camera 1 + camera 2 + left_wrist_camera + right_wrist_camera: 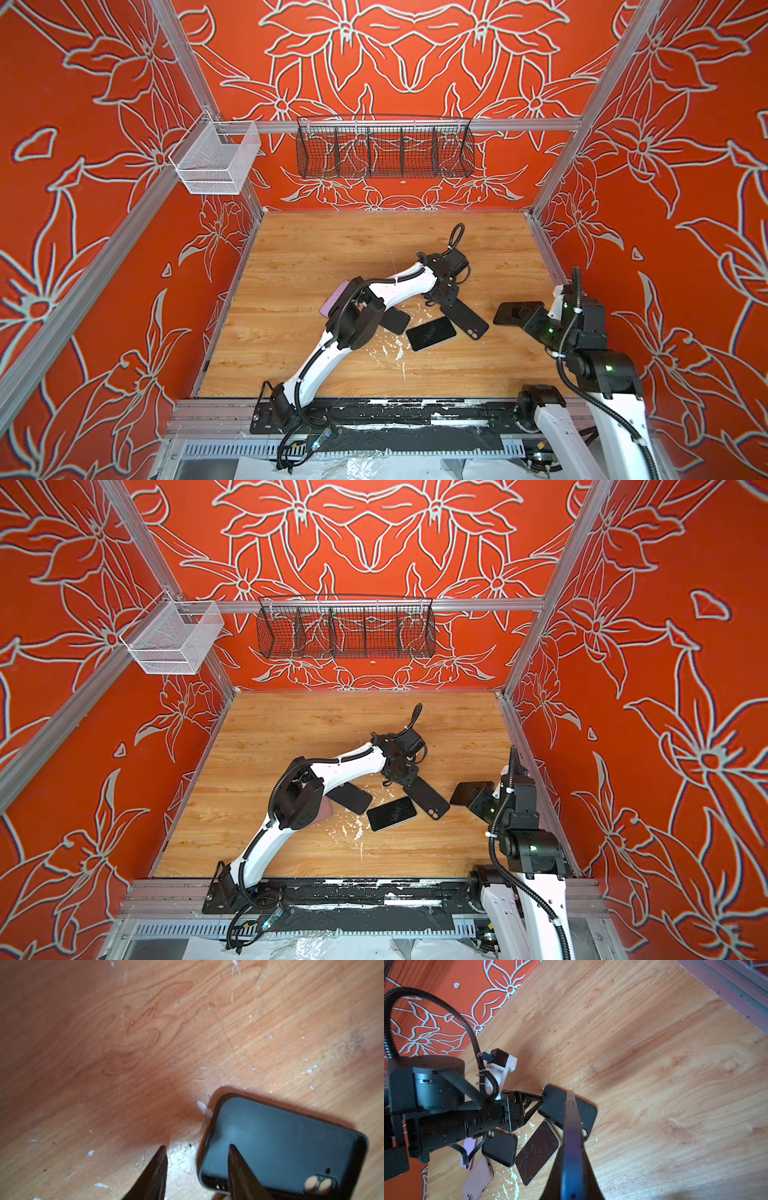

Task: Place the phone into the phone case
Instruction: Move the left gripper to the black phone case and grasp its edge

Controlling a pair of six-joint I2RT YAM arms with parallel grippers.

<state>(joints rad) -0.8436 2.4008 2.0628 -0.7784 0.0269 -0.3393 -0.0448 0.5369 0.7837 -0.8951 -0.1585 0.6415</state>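
A black phone case (464,319) (280,1147) lies flat on the wooden table, its camera cut-out at the near end. My left gripper (197,1147) (444,300) is open and straddles the case's far edge. One finger hangs over the case and the other over bare wood. My right gripper (572,1157) (530,316) is at the right, above the table, shut on a dark phone (515,312). The right wrist view shows that phone (571,1126) edge-on between the fingers. A second phone (431,333) (537,1153) lies screen up beside the case.
Another black case (397,321) and lilac and pink items (334,301) lie partly under the left arm's elbow. White flecks mark the table (332,249). A black wire basket (384,149) and a white mesh basket (216,160) hang on the walls.
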